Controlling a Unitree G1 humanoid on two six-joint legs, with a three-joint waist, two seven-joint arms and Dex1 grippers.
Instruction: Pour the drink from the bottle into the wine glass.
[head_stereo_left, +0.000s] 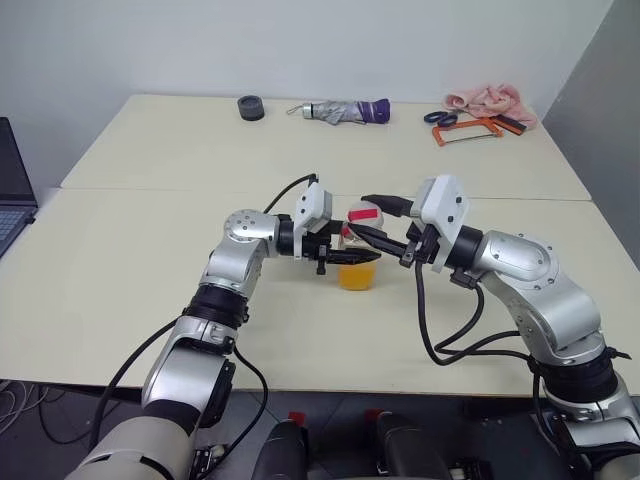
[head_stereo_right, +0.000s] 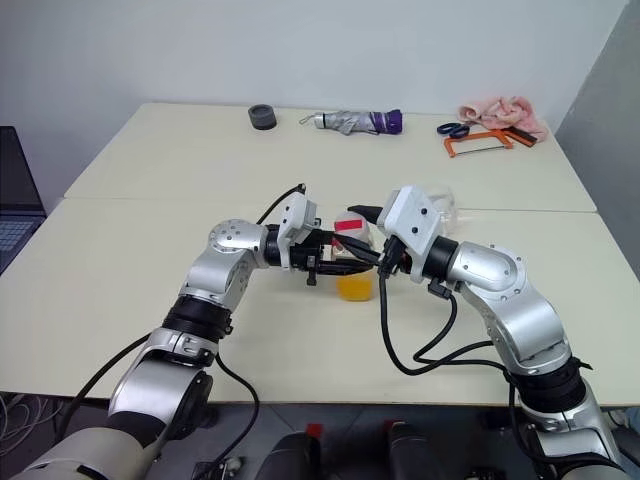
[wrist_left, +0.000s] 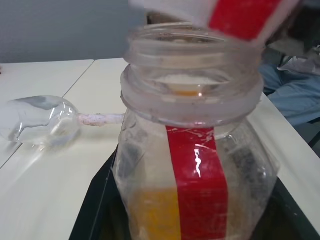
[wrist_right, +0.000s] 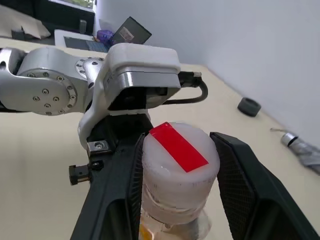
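Centre: bottle upright, clamped low by left gripper, cap held by right gripper; little room between.
2 o'clock, right of bottle and slightly farther back: wine glass on its side.
12 o'clock, far edge: umbrella, tape roll, saw, cloth.
9 o'clock: bare table, open passage.
6 o'clock: bare near strip.

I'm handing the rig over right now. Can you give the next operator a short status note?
Left gripper: shut on the bottle, holding it upright just above the table.
Right gripper: shut on the cap.
The drink is all in the bottle.
The wine glass is empty and appears to lie on its side to the right of the bottle.
Done: bottle picked up, cap taken off.
Left: move the cap away, check the glass, pour.
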